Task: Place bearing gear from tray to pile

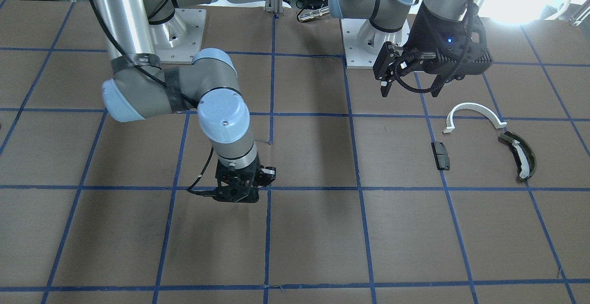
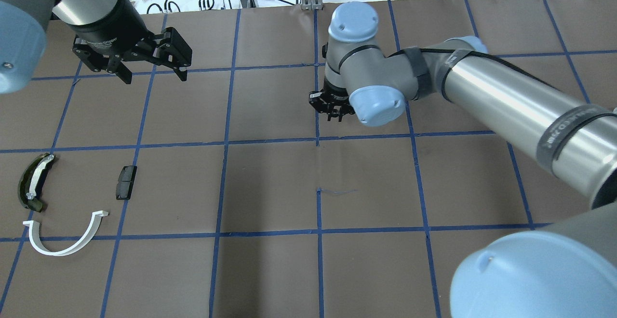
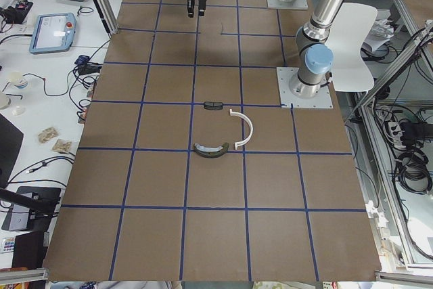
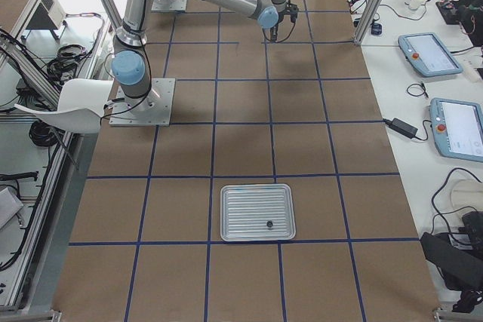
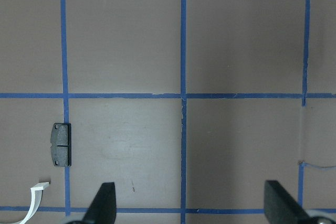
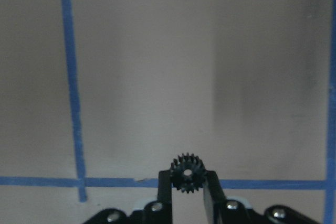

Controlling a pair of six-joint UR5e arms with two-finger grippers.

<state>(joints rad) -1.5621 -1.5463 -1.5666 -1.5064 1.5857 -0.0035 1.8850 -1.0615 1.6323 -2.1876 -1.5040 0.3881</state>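
Now | right gripper (image 6: 187, 181) clamped across toothed rim of bearing gear (image 6: 187, 172), lower centre | I judge it tiny, light, stiff; can twist out | left gripper (image 5: 190, 190) jaws apart

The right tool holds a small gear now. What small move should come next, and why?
Probably lower the right tool straight down here and let go of the gear on the table. It is shut on the gear, and the table lies a little way below.

white arc (image 5: 35, 195) cropped, tray speck (image 4: 269, 223) unclear (tiny)
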